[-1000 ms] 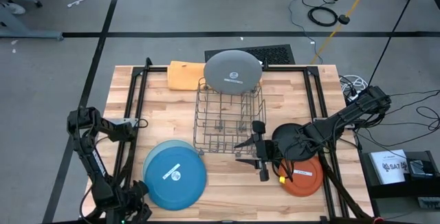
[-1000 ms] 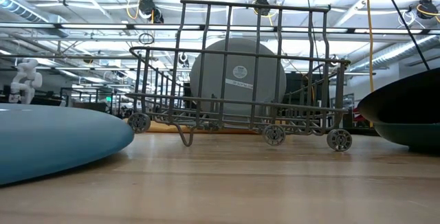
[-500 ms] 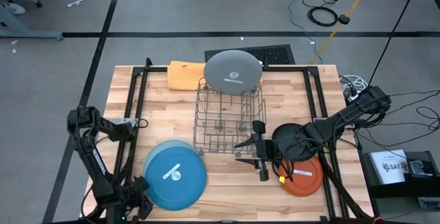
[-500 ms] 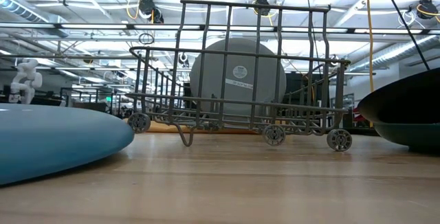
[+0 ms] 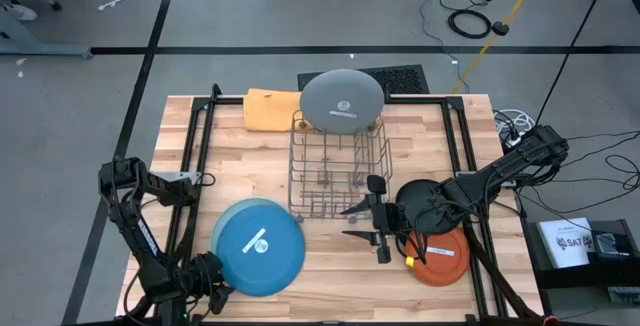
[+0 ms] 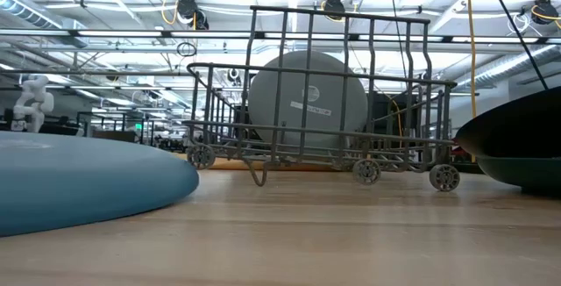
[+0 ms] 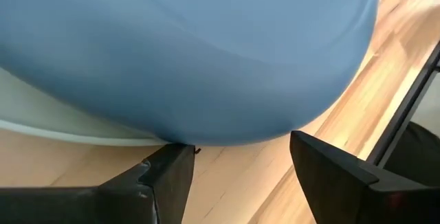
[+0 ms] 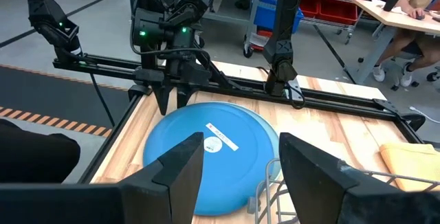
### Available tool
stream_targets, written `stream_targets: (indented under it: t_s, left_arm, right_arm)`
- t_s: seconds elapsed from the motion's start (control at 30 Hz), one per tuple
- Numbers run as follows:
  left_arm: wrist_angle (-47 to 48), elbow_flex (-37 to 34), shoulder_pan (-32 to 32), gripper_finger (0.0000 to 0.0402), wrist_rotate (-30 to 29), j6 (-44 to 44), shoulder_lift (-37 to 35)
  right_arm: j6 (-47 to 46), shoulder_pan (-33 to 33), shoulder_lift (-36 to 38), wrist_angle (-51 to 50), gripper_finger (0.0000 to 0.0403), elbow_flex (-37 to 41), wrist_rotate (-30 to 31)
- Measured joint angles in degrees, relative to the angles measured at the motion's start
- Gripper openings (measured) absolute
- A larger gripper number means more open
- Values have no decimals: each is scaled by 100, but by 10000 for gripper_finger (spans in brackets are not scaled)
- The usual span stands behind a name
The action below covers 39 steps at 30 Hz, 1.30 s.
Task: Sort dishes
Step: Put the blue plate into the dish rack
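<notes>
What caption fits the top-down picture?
Left hand at the round blue plate; right hand waits open by the wire rack.

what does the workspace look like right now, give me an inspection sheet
surface: wooden table in a black frame.
job's things: blue plate front left; grey plate leaning on the rack's far end; orange plate front right, black plate above it.
clutter: wire rack mid-table; orange cloth at the far edge.
grippers: left gripper open at the blue plate's edge; right gripper open beside the rack.
cables: coils on the floor.
surroundings: person seated at a desk.
</notes>
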<state>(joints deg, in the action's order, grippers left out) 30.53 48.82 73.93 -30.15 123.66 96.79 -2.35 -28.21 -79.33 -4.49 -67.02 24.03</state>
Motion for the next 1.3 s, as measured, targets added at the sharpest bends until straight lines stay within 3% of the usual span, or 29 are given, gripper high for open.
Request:
stream_targets:
  t_s: [0.97, 1.3]
  left_arm:
    - [-1213, 11, 2, 237, -1476, -160, -22]
    - [-1330, 13, 2, 164, -1766, -158, -26]
  right_arm:
    - [-22, 13, -2, 4, 183, 0, 0]
    - [-22, 13, -4, 139, 183, 0, -2]
